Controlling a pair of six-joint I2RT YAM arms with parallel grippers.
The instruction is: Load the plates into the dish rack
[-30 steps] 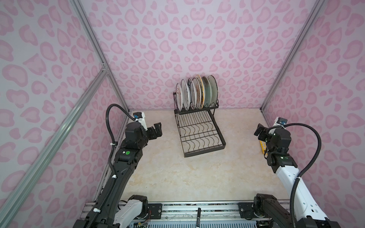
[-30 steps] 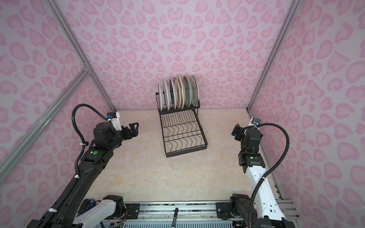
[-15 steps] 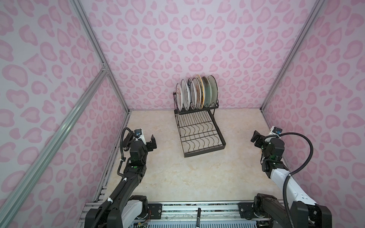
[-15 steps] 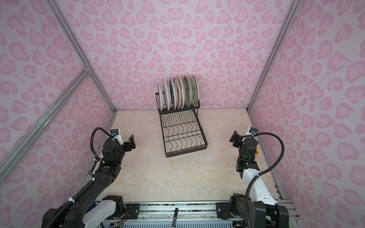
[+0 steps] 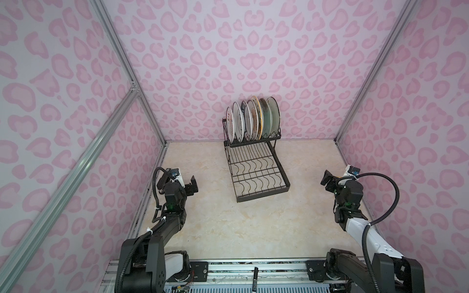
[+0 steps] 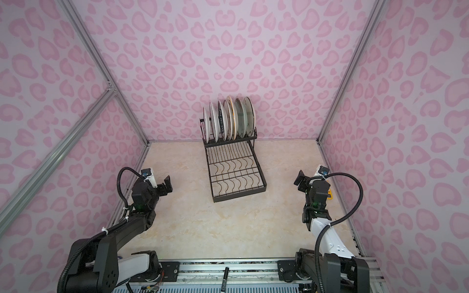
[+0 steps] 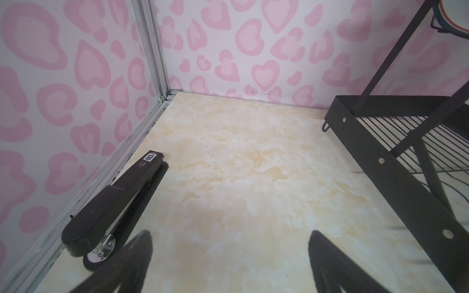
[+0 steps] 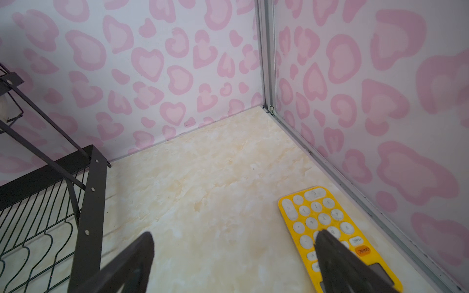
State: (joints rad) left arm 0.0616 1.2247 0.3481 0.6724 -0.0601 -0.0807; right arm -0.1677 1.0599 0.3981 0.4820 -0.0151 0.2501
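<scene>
Several plates (image 5: 253, 119) (image 6: 228, 119) stand on edge, side by side, in the raised upper tier of the black wire dish rack (image 5: 261, 196) (image 6: 238, 196) at the back wall. My left gripper (image 5: 193, 186) (image 6: 167, 185) (image 7: 229, 233) hovers low over the floor, left of the rack's lower tray, open and holding nothing. My right gripper (image 5: 327, 180) (image 6: 300, 181) (image 8: 234, 233) is on the rack's right, well apart from it, open with nothing between its fingers. The rack's frame (image 7: 380, 159) (image 8: 94, 203) shows in both wrist views, and the left wrist view catches one plate's rim (image 7: 454, 22).
A black stapler (image 7: 121, 203) lies along the left wall beside my left gripper. A yellow calculator (image 8: 317, 218) (image 6: 329, 195) lies by the right wall, partly under one right finger in the wrist view. A black marker (image 5: 255, 275) (image 6: 224, 275) rests on the front rail.
Both arms have lowered their grippers. Both grippers stayed open. The plates and rack have not moved.
</scene>
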